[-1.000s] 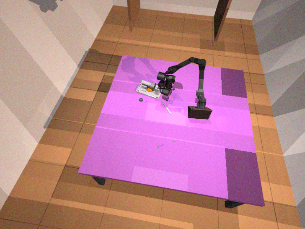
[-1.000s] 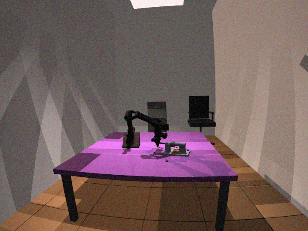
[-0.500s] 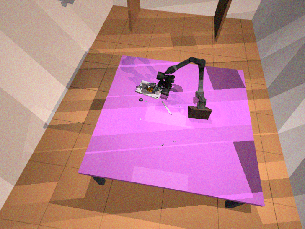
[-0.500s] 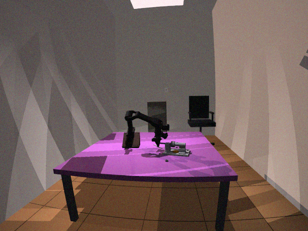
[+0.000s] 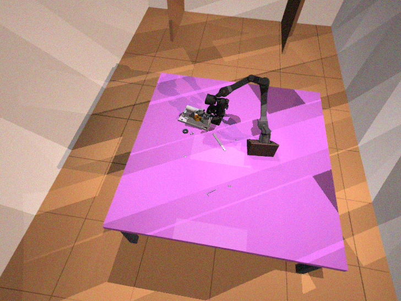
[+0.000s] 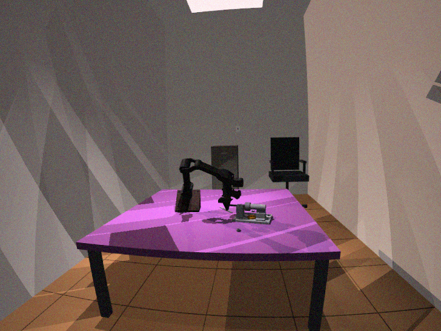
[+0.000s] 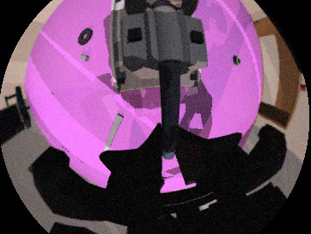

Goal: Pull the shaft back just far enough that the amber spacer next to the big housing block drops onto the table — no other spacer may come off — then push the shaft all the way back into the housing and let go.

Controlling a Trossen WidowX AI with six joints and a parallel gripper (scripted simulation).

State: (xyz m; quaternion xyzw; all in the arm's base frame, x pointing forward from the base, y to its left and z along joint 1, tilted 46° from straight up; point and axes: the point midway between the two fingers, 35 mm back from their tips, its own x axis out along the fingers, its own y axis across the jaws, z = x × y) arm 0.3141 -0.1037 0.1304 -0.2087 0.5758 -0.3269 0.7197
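My gripper (image 5: 212, 117) (image 6: 227, 208) (image 7: 163, 125) is shut on the dark shaft (image 7: 170, 95) near its outer end, beside the fixture. The shaft runs into the near grey block (image 6: 240, 211) (image 7: 148, 40). The amber spacer (image 5: 197, 116) (image 6: 251, 216) lies low between the blocks, by the grey base plate (image 5: 195, 123) (image 6: 263, 222), below the shaft line. A grey ring-like part (image 6: 247, 205) sits up on the shaft line beside the grey cylinder (image 6: 258, 206). The shaft inside the fixture and how deep it sits are hidden. The amber spacer is out of sight in the wrist view.
On the purple table (image 5: 155, 194) (image 6: 142, 234), a black ring (image 5: 185, 132) (image 6: 238, 230) (image 7: 83, 33) and a small grey piece (image 5: 191, 133) (image 7: 84, 57) lie beside the fixture. A light flat bar (image 5: 219, 142) (image 7: 113, 132) lies nearby. A hex key (image 5: 211, 192) lies farther off.
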